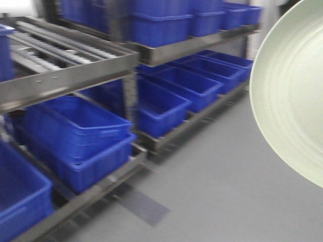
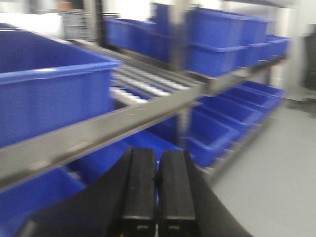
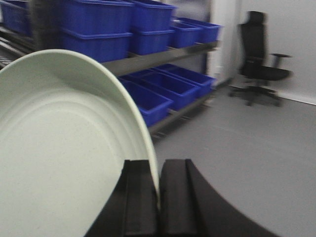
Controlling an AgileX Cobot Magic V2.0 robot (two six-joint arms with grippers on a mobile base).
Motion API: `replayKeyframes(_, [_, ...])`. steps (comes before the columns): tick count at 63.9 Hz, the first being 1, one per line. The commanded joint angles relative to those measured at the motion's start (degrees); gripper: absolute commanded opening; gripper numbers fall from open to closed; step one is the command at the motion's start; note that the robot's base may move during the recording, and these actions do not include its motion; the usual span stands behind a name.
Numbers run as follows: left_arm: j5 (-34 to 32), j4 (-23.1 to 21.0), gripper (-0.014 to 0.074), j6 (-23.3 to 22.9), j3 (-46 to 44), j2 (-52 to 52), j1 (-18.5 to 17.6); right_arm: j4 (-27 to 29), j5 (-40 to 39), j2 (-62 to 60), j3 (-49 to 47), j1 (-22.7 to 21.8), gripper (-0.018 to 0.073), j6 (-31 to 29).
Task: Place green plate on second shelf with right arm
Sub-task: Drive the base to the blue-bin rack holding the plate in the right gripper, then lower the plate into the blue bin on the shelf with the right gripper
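The pale green plate hangs in the air at the right edge of the front view, its ringed inside facing the camera. In the right wrist view the green plate fills the left half, held on edge. My right gripper is shut on its rim, one black finger on each side. My left gripper is shut and empty, its fingers pressed together in front of a grey metal shelf rail. The roller shelf stands upper left in the front view.
Metal racks hold several blue plastic bins on the lower and upper levels. Grey floor lies to the right of the racks. A black office chair stands far right near a white wall.
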Motion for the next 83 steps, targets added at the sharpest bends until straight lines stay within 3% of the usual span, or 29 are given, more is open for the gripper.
replayKeyframes(1, [-4.86,-0.32,0.013,-0.08,2.4,-0.92,-0.26,0.54,-6.97,0.52,-1.99,-0.35,0.0055,0.09])
replayKeyframes(83, [-4.86,-0.32,0.013,-0.08,2.4,-0.92,-0.26,0.54,-6.97,0.52,-1.99,-0.35,0.0055,0.09])
